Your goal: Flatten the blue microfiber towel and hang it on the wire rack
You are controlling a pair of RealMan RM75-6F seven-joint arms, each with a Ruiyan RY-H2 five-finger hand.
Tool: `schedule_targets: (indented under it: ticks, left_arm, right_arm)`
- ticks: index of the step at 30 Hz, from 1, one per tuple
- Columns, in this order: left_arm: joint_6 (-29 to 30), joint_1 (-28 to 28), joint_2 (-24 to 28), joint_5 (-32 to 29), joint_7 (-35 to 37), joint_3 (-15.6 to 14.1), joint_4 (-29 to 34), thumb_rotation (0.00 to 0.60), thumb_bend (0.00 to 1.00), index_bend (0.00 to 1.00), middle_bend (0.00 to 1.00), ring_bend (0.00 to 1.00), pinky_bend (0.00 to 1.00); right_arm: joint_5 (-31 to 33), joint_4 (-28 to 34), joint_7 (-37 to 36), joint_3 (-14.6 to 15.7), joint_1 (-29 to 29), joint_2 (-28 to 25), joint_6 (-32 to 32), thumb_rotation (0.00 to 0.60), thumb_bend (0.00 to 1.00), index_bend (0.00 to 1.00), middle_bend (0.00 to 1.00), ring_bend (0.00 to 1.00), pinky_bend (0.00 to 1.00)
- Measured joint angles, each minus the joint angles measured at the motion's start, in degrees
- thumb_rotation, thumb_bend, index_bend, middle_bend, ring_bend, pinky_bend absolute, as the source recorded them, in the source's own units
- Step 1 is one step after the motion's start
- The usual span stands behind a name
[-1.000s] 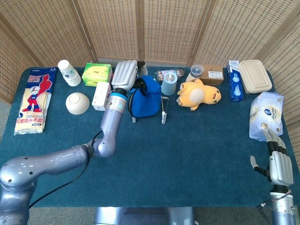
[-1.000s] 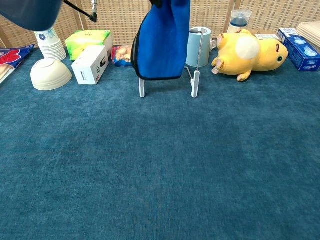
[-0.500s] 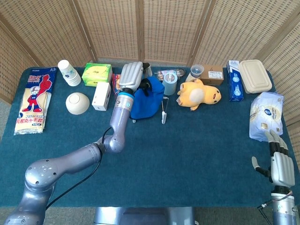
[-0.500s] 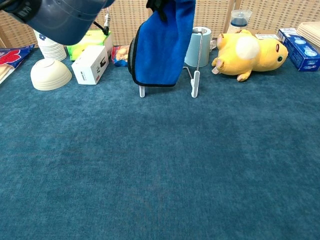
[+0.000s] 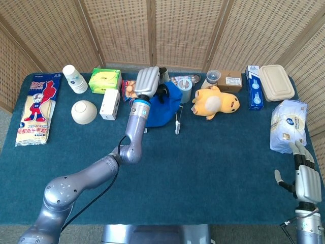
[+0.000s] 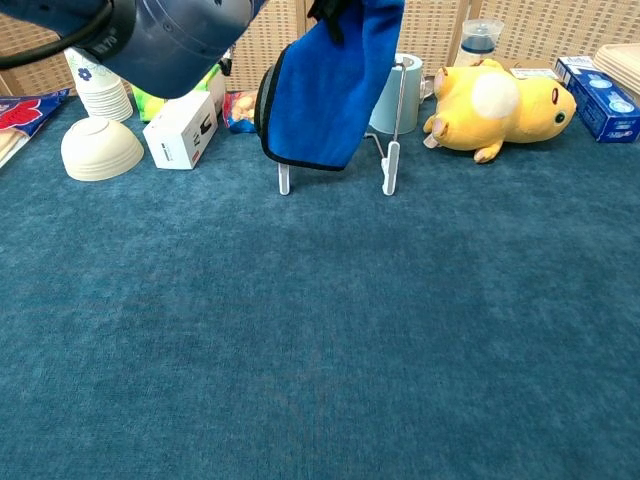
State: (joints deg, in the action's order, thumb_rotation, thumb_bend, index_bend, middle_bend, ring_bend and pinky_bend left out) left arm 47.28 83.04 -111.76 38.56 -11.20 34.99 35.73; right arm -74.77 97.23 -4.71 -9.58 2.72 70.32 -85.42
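A: Please go from left to right. What do you see first?

B: The grey left hand is raised above the thin white wire rack and it grips the top of the blue microfiber towel. The towel hangs down in front of the rack, with its lower edge above the dark blue table cloth. It is bunched at the top, and I cannot tell if it already lies over the wire.

A: How will the towel behave?

B: I think it is light and very soft. It folds under its own weight, so a grip in the middle makes a bundle. Holding near the top edge or a corner lets the cloth fall flat. It should not slip much, because microfiber is grippy.

A: And on the right?

B: The right hand is at the table's near right corner, well apart from the towel. It holds nothing and its fingers are extended.
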Motion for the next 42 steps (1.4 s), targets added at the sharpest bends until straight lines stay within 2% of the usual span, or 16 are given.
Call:
schedule_targets:
  ticks: [4,6,8,10,11,13,16,21,29,35,42]
  left_arm:
    - [-1.35,0.66,-1.61,0.65,0.11,-0.26,-3.32,0.600,0.49,0.60,0.61,0.55,0.83]
    - [-1.81,0.97,-2.44,1.26,-0.08,-0.62,-5.21,0.600,0.49,0.55,0.52,0.48,0.80]
    - [-2.53,1.18,-3.04,1.65,-0.52,-0.96,-6.77,0.600,0.49,0.43,0.36,0.32,0.69]
    - [-4.02,1.32,-3.41,1.92,-1.15,-1.29,-7.74,0.600,0.47,0.24,0.15,0.10,0.45]
    - [-4.70,1.35,-3.51,2.03,-1.40,-1.40,-8.01,0.600,0.46,0.18,0.09,0.06,0.38]
    - [-6.04,1.41,-3.63,2.29,-1.87,-1.57,-8.48,0.600,0.42,0.04,0.01,0.00,0.23]
    - [-6.38,1.54,-3.56,2.84,-1.65,-1.43,-8.67,0.600,0.37,0.00,0.00,0.00,0.14]
    - [-5.05,1.80,-3.19,4.34,0.23,-1.12,-8.61,0.600,0.32,0.00,0.00,0.00,0.10]
    - [-1.69,0.31,-0.88,6.94,4.37,-0.73,-4.45,0.600,0.31,0.00,0.00,0.00,0.14]
    - [1.90,-4.85,3.53,8.34,4.47,-1.73,6.59,0.600,0.31,0.00,0.00,0.00,0.17]
    - [6.80,-13.92,12.73,8.61,1.36,-4.11,27.23,0.600,0.31,0.05,0.03,0.00,0.20]
  right_arm:
    - [0.10,0.09,-0.02,-0.08,-0.22,-0.18,-0.18,0.600,0.33,0.00,0.00,0.00,0.00]
    - [0.11,0.15,-0.10,-0.10,-0.23,-0.24,-0.11,0.600,0.33,0.00,0.00,0.00,0.00]
    - [0.13,0.17,-0.11,-0.10,-0.24,-0.29,0.00,0.600,0.33,0.00,0.00,0.00,0.00]
    - [0.13,0.22,-0.11,-0.11,-0.26,-0.31,0.02,0.600,0.33,0.00,0.00,0.00,0.00]
    - [0.13,0.21,-0.07,-0.12,-0.27,-0.31,0.01,0.600,0.33,0.00,0.00,0.00,0.00]
    - [0.16,0.25,-0.05,-0.12,-0.28,-0.33,0.08,0.600,0.33,0.00,0.00,0.00,0.00]
    - [0.11,0.40,0.12,-0.10,-0.27,-0.33,0.14,0.600,0.33,0.00,0.00,0.00,0.00]
    - [0.11,0.61,0.38,-0.11,-0.34,-0.32,0.05,0.600,0.33,0.00,0.00,0.00,0.00]
    - [-0.14,0.50,0.23,-0.44,-0.30,-0.54,-0.18,0.600,0.33,0.00,0.00,0.00,0.00]
    - [-0.71,0.14,0.02,-0.97,0.24,-1.16,0.01,0.600,0.33,0.00,0.00,0.00,0.00]
    - [-1.26,-0.05,0.60,-1.57,1.17,-1.67,0.39,0.600,0.33,0.00,0.00,0.00,0.00]
